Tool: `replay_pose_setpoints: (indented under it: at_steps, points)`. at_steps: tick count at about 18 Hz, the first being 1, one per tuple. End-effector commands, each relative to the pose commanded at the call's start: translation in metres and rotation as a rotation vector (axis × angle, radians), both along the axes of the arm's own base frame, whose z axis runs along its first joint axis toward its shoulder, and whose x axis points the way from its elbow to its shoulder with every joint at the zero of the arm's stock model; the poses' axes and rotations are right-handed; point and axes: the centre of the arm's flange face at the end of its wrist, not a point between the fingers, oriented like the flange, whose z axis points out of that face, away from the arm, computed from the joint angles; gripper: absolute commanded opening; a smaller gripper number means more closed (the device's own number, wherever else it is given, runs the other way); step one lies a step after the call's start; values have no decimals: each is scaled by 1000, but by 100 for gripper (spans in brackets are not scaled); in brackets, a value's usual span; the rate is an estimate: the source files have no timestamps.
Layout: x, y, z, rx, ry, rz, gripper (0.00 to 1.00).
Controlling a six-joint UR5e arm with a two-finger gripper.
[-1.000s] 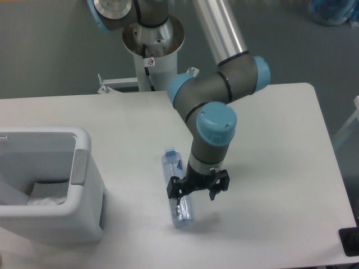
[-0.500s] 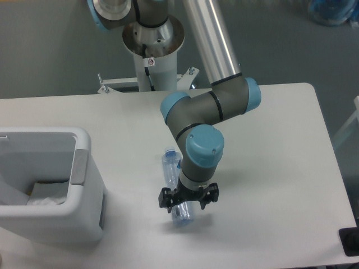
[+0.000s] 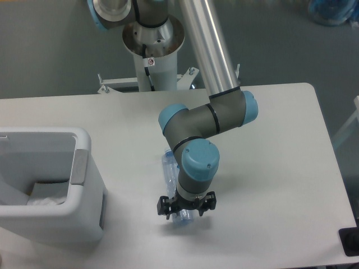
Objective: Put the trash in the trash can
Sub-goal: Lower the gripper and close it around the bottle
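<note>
The clear plastic bottle (image 3: 169,168) with a blue cap lies on the white table, cap end pointing away from the camera. My gripper (image 3: 185,208) hangs straight over the bottle's near end, its black fingers spread to either side and low around it. The wrist hides the bottle's middle. The fingers look open, with no hold shown. The white trash can (image 3: 84,185) stands at the left edge of the table. A crumpled clear bag (image 3: 47,193) lies inside it.
The arm's base column (image 3: 152,56) stands behind the table's far edge. A black object (image 3: 350,242) sits at the table's near right corner. A blue item (image 3: 331,11) lies on the floor at the top right.
My gripper has moved left and toward the camera, from beside the bottle's right side to directly over its near end, and has come lower. The bottle has not moved.
</note>
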Motion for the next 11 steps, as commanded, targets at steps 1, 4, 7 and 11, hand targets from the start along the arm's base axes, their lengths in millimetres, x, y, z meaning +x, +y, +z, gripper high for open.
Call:
replay_pose_setpoints:
  at_steps: [1, 4, 7, 11]
  points:
    - [2, 1, -1, -2, 0, -3, 100]
    - [1, 1, -6, -6, -5, -1, 100]
    - [1, 2, -5, -4, -2, -3, 100]
    - [0, 3, -13, -11, -9, 0, 100]
